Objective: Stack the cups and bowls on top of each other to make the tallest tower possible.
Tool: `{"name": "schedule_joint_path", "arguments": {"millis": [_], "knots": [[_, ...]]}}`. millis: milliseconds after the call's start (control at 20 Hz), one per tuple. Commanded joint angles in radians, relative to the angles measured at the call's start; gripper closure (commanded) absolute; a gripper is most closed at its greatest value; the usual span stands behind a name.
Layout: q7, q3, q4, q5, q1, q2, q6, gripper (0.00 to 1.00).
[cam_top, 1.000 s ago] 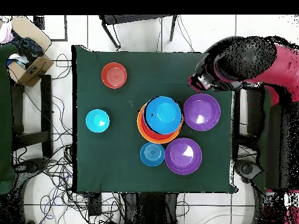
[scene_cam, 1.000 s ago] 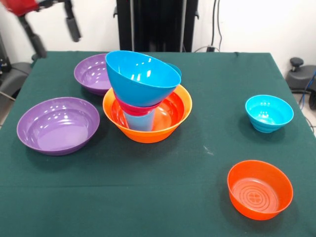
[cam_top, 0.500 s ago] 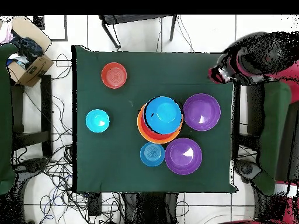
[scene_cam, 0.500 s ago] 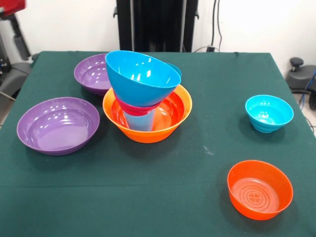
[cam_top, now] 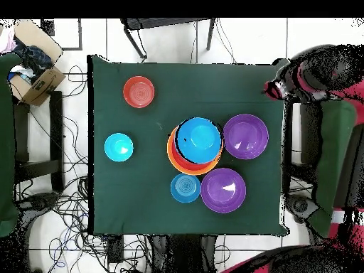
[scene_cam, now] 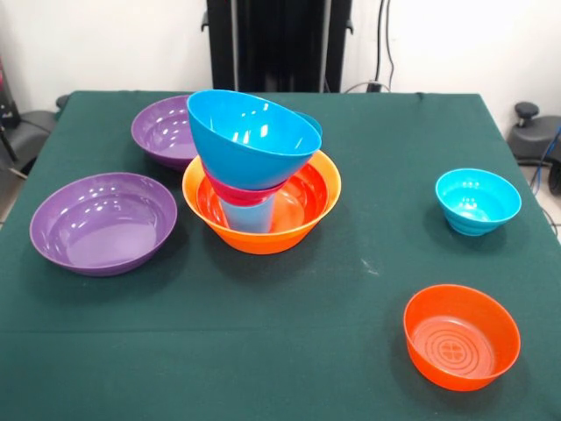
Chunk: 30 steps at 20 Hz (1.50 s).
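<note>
Tower (scene_cam: 260, 175) mid-bench (scene_cam: 289, 351) — tilted blue bowl (scene_cam: 252, 138) on magenta bowl (scene_cam: 241, 190) over light blue cup (scene_cam: 247, 215) inside orange bowl (scene_cam: 307, 215). Two purple bowls (scene_cam: 102, 222) just beside; cyan bowl (scene_cam: 478, 201) and red-orange bowl (scene_cam: 461, 335) well apart. End effector (cam_top: 279, 87) just inside the bench edge — open or closed, cannot tell.

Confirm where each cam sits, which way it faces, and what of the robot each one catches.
Front view: across the table, facing the black pedestal; looks down at the leaning tower; no arm or gripper shows.
Overhead view: above the table, straight down, robot base at bottom; red and black arm over the table's right edge, gripper unclear.
Shared: orange base bowl, blue top bowl, two purple bowls.
</note>
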Motion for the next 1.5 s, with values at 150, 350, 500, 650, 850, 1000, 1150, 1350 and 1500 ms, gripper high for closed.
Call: {"name": "schedule_joint_path", "arguments": {"millis": [150,350,500,650,850,1000,1150,1350,1500], "knots": [[-0.352,0.033,-0.032,-0.079,0.005,0.067,0.021,0.00],[-0.341,0.027,-0.014,-0.078,-0.002,0.070,0.013,0.00],[-0.334,0.012,0.018,-0.081,-0.009,0.052,0.029,0.00],[-0.333,-0.012,0.090,-0.086,-0.028,0.011,0.038,0.00],[-0.336,-0.034,0.206,-0.094,-0.074,-0.055,0.006,0.00],[-0.336,-0.034,0.296,-0.099,-0.113,-0.110,-0.018,0.00],[-0.323,-0.031,0.392,-0.103,-0.144,-0.167,-0.023,0.00],[-0.276,-0.018,0.527,-0.113,-0.181,-0.216,-0.076,0.00],[-0.218,-0.005,0.607,-0.118,-0.202,-0.236,-0.128,0.00]]}}
